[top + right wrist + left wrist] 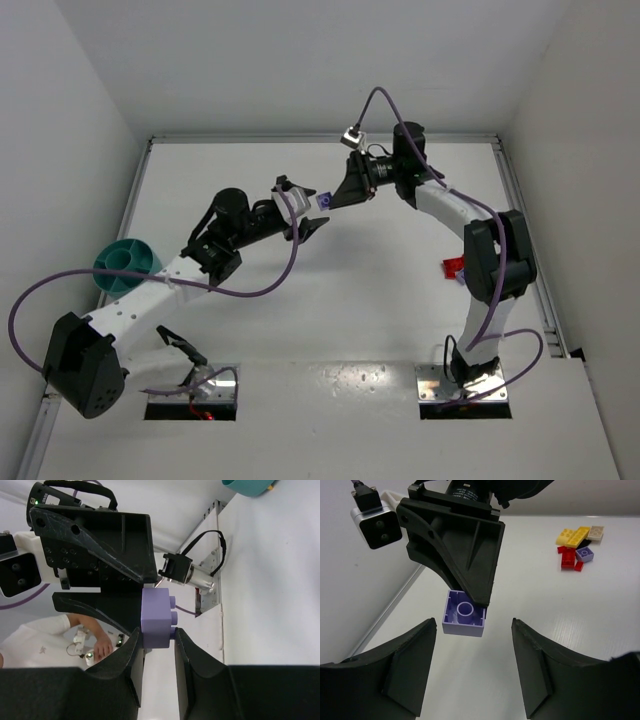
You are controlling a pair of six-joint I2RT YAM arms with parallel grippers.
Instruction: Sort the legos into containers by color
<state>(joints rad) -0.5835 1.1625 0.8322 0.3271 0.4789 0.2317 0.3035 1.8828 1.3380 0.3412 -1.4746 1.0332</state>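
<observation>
My right gripper (157, 632) is shut on a pale purple lego (156, 617) and holds it in the air over the middle of the table, its studs against one finger. In the left wrist view the same purple lego (464, 614) shows its hollow underside, pinched by the black right fingers (465, 555). My left gripper (473, 625) stands open just in front of it, touching nothing. From above, the two grippers meet at the purple lego (323, 201). The teal container (127, 263) sits at the left edge. A loose pile of red, yellow and purple legos (577, 545) lies on the table.
A red lego (455, 268) lies beside the right arm's elbow. White walls close the table at left, back and right. Silver base plates (463, 385) sit at the near edge. The teal bowl's rim (250, 486) shows at the top of the right wrist view.
</observation>
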